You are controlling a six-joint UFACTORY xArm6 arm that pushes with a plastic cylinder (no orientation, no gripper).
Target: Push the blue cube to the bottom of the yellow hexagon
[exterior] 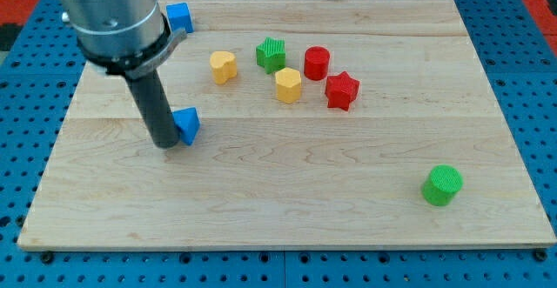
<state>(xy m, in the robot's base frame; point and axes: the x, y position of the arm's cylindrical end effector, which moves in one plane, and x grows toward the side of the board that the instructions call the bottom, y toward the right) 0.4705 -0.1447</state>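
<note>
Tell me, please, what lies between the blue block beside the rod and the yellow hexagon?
Nothing: in the camera view, only bare wood lies between the blue block, which my tip touches, and the yellow hexagon.

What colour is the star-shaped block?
Red, shown in the one camera view.

A robotics lab bench. A pale wooden counter (287, 210) lies on a blue pegboard base (522, 70) dotted with regular mounting holes, which shows on all sides of the counter; a grey robot arm (113, 18) stands over the counter's upper-left corner.
</note>
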